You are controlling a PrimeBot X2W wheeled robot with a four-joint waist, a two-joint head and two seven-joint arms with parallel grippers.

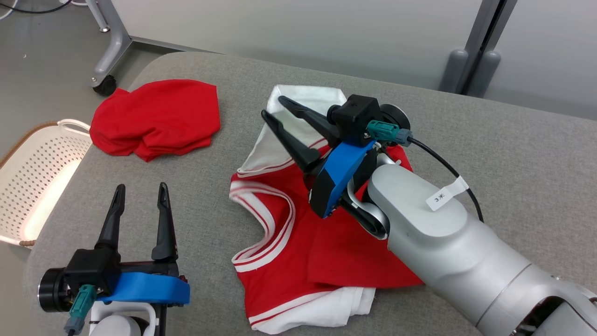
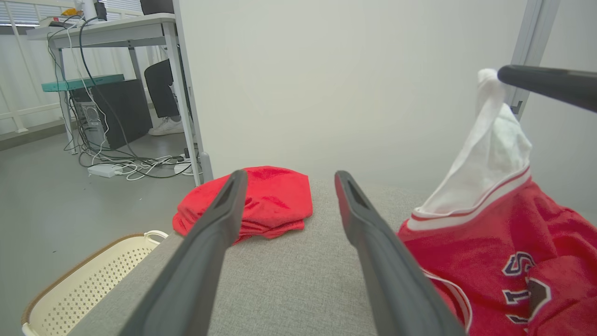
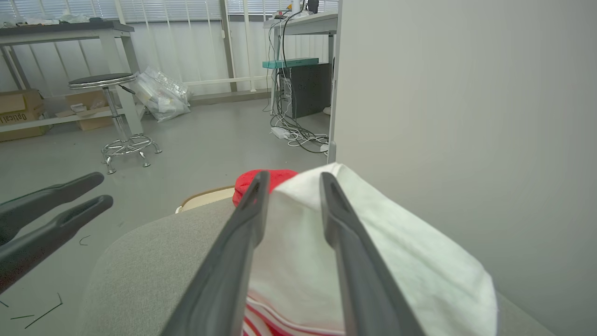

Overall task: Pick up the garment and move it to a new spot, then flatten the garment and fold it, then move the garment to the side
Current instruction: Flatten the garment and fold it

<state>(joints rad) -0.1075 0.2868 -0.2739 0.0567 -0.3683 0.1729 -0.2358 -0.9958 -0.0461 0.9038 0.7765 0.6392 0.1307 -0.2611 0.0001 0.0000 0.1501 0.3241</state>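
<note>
Both jaw pairs apart: L gripper (image 1: 140, 192) empty, R gripper (image 1: 271, 107) at white end of jersey (image 1: 280, 261), grip unclear. Jersey sits 2 o'clock of L; limp, light, so you pinch hem corners.

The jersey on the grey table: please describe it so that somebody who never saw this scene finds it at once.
On the grey padded table, look at the middle, right of the plain red garment. The jersey there is red with white striped trim and a white inside, unlike its all-red neighbour.
</note>
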